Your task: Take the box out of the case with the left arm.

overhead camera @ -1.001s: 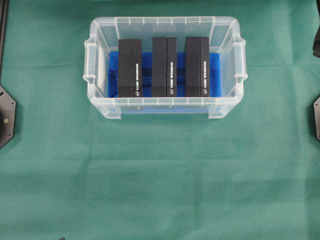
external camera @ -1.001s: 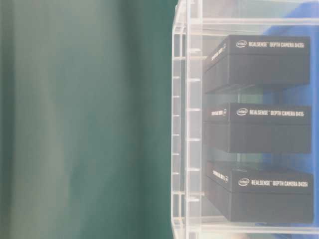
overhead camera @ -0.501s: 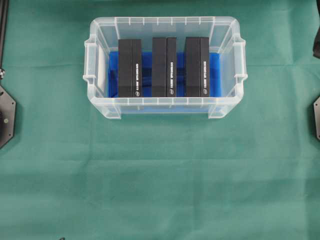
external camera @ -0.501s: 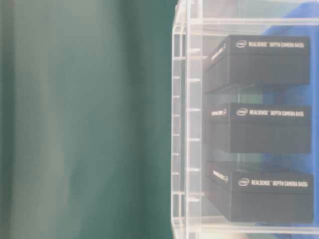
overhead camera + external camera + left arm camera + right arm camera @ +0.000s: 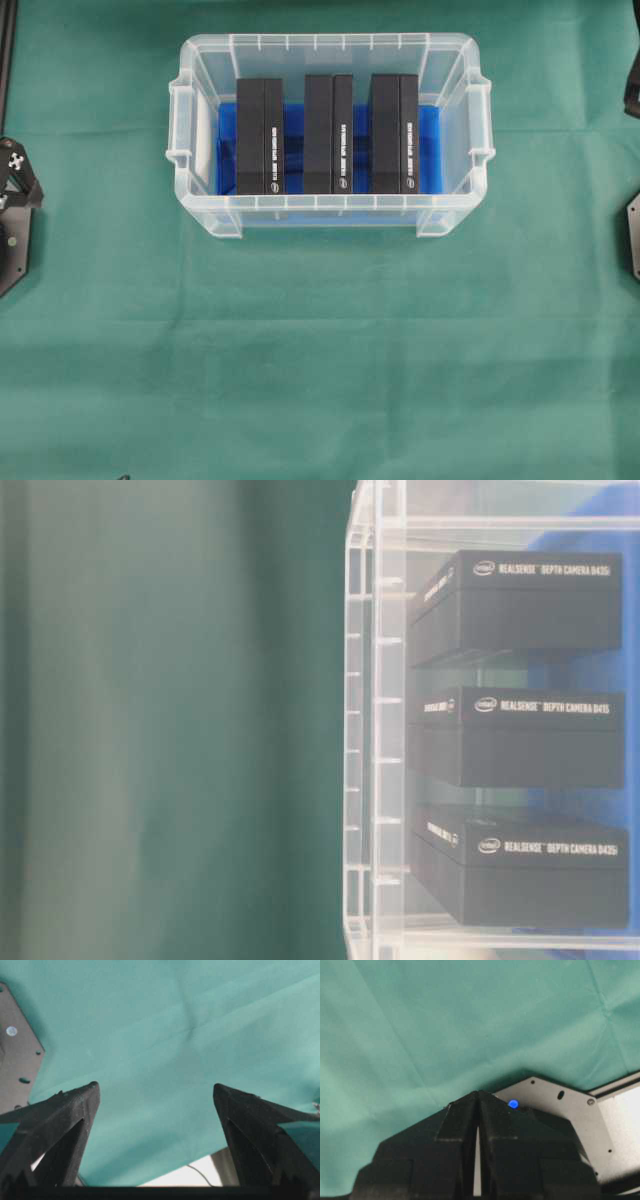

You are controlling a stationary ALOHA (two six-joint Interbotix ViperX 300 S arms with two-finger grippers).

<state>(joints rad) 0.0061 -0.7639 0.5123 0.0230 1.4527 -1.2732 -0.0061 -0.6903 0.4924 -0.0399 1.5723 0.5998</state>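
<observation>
we see the large clear rectangular plastic case with rim handles sitting toward the far middle of the tabletop, which is covered by a green cloth. a blue cloth lines the bottom of the case. inside it three black rectangular cardboard boxes with white lettering stand side by side with gaps between them: the left box, the middle box and the right box. in the table-level view they appear stacked down the frame behind the clear wall, their printed faces turned toward us. none of them has left the case, and nothing lies over them or on the cloth between the case and the arms.

at the left edge of the overhead view a small black part of the left arm shows beside a dark octagonal base plate, well apart from the case. the left tool has its two black fingers spread wide over bare green cloth, holding and touching nothing.

the right tool has its black fingers pressed together with only a thin slit between them, holding nothing, above green cloth and a grey metal plate with a small blue light.
</observation>
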